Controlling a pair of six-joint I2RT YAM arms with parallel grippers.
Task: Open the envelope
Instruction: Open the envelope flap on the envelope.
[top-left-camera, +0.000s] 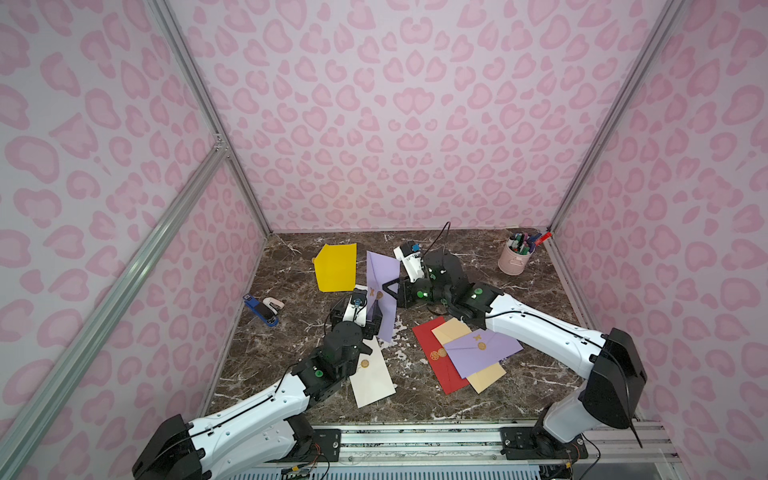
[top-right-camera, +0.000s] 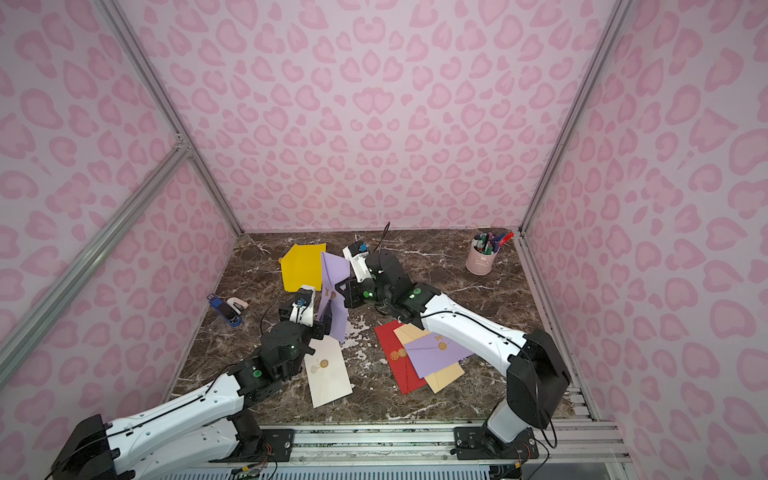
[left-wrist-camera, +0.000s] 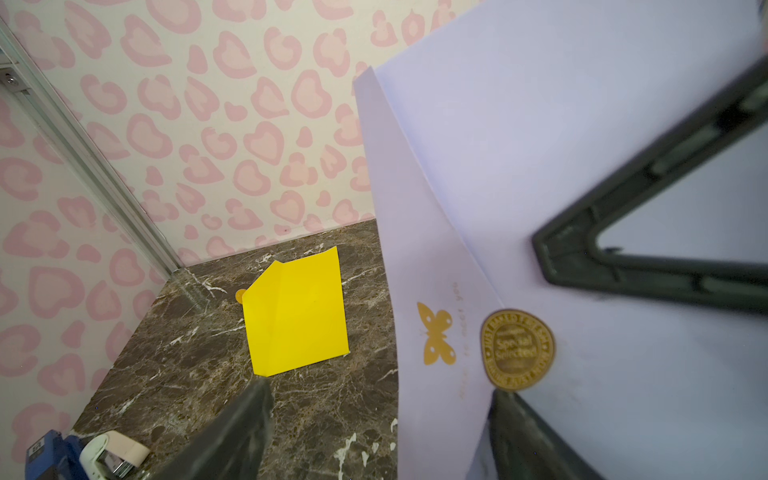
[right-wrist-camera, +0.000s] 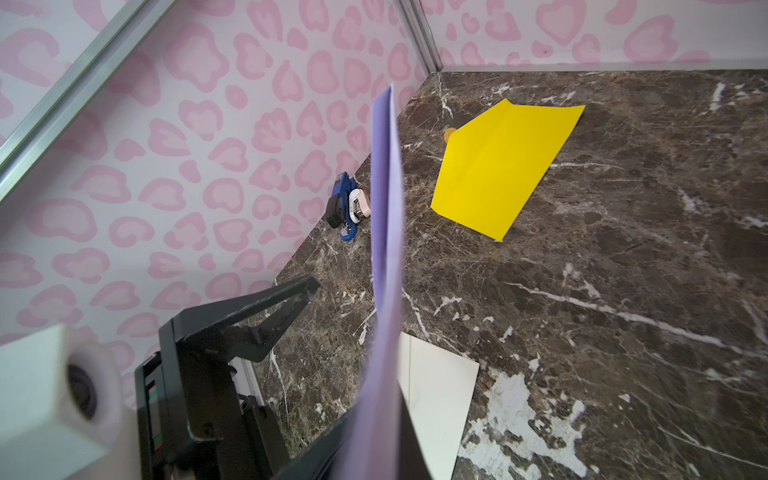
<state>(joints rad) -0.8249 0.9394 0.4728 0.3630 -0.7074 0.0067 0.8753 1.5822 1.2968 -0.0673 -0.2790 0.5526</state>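
The lilac paper envelope (top-left-camera: 382, 282) stands upright over the dark marbled desk (top-left-camera: 478, 266), the right tool (top-left-camera: 394, 291) clamped on its edge. The left tool (left-wrist-camera: 380, 392) gapes just below the round gold seal (left-wrist-camera: 517, 349).

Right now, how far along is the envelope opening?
Done: purple envelope held upright, right gripper shut on it. In hand: left gripper open, straddling the flap beside the gold seal. Remaining: seal looks stuck, flap closed; peel it open.
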